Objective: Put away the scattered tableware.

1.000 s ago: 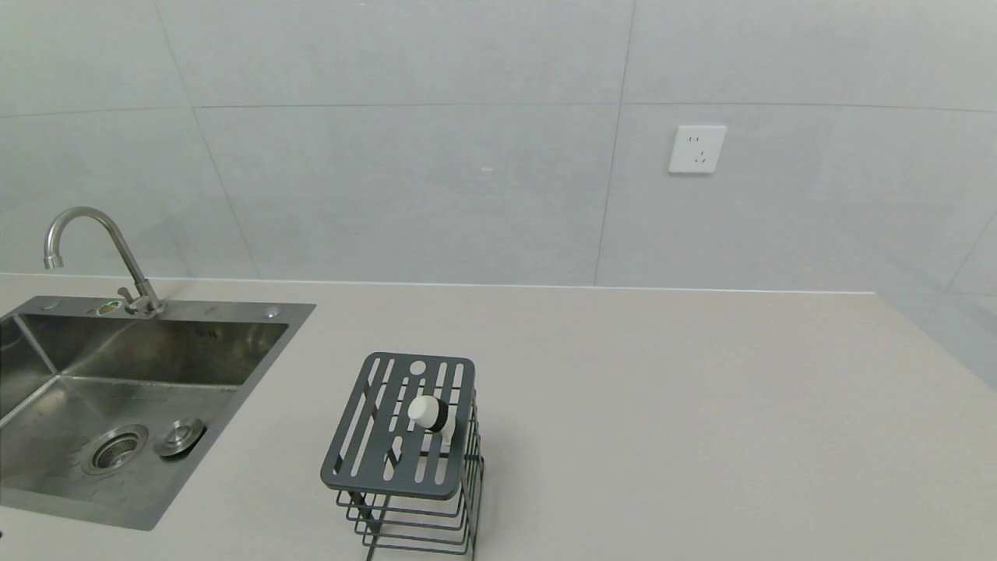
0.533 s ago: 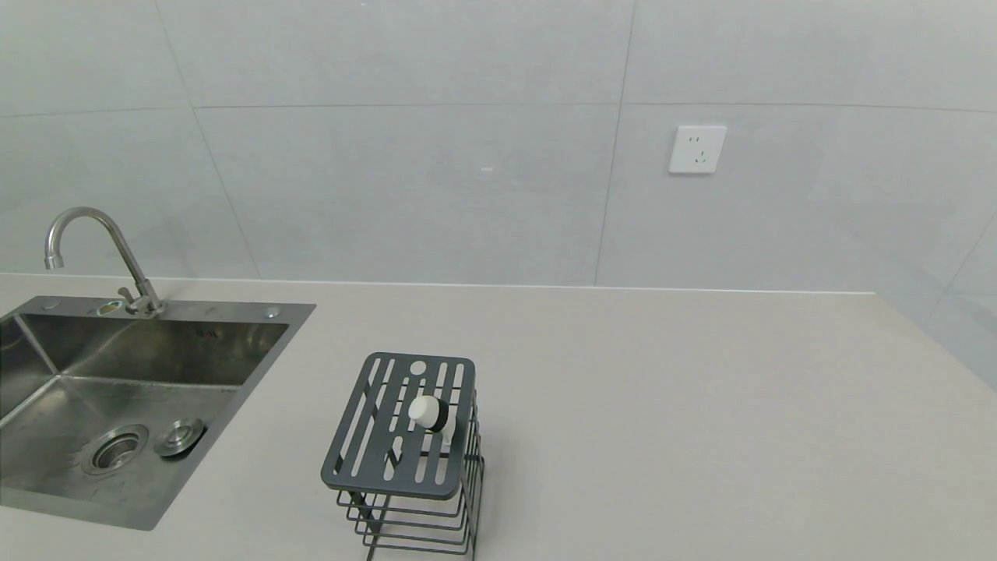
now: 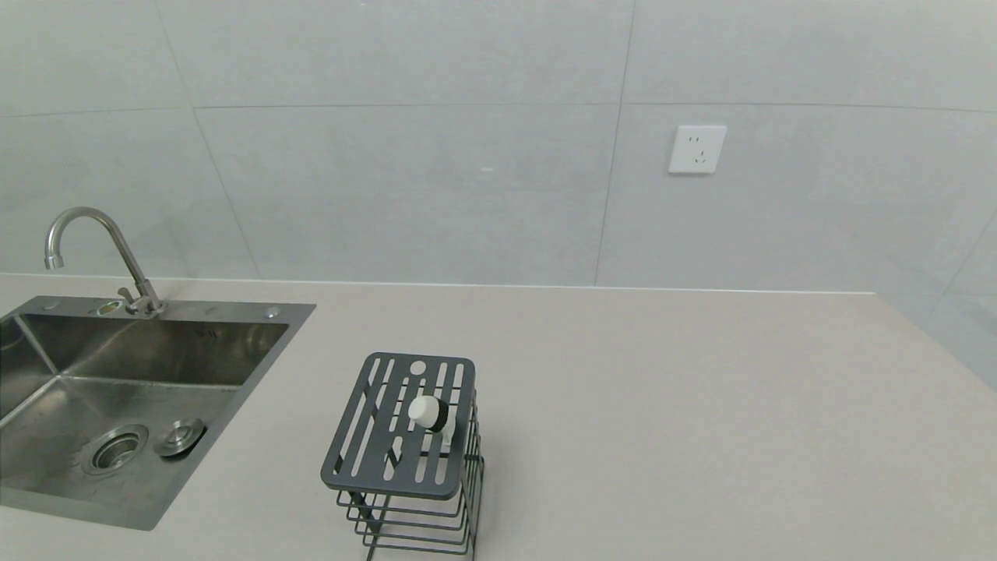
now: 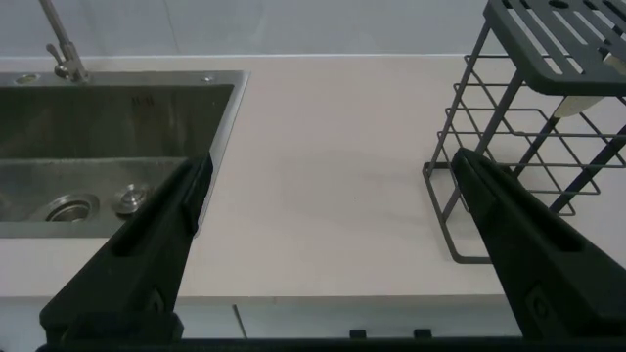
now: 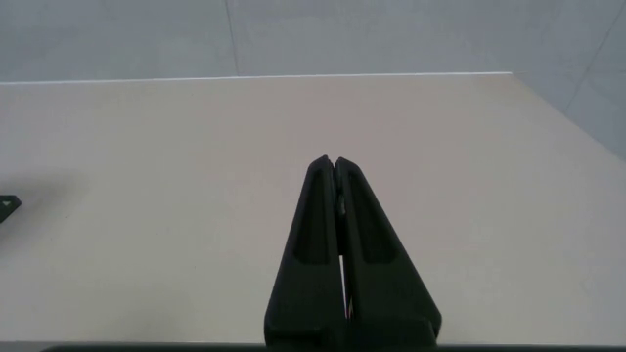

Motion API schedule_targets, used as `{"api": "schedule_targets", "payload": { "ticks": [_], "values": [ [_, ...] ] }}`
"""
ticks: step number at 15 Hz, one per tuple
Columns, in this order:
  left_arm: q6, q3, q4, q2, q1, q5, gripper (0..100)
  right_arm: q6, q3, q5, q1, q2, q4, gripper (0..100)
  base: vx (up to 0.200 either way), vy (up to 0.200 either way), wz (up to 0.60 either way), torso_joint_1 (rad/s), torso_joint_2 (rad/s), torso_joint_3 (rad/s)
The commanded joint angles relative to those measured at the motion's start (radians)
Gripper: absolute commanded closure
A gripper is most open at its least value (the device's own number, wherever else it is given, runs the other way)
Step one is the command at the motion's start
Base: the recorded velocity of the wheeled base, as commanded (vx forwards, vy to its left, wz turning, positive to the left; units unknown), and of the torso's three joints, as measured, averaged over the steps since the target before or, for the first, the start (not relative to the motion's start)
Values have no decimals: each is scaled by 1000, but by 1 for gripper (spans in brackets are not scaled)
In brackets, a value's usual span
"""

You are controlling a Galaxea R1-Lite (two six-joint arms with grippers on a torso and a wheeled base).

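Note:
A dark wire rack (image 3: 405, 456) with a slotted top plate stands on the beige counter (image 3: 662, 405), just right of the sink. A white, black-ringed utensil end (image 3: 427, 412) pokes up through one slot. In the left wrist view my left gripper (image 4: 328, 166) is open over the counter's front edge, with the rack (image 4: 533, 108) beyond one finger and bare counter between the fingers (image 4: 147, 254). In the right wrist view my right gripper (image 5: 335, 166) is shut on nothing above bare counter (image 5: 147, 196).
A steel sink (image 3: 47, 475) with a curved faucet (image 3: 93, 249) and a loose drain plug (image 3: 179, 436) takes up the counter's left side. A tiled wall with a white socket (image 3: 697, 149) backs the counter. The counter's right edge (image 3: 935, 335) drops off.

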Motion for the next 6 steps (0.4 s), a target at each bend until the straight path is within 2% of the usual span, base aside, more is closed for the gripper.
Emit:
{"api": "schedule_targets", "payload": {
  "ticks": [1, 6],
  "values": [
    [0, 0, 0, 1, 2, 0, 0, 0, 0, 0, 0, 1, 0, 100, 0, 0, 0, 0, 0, 0],
    [0, 0, 0, 1, 0, 0, 0, 0, 0, 0, 0, 1, 0, 100, 0, 0, 0, 0, 0, 0]
  ]
}}
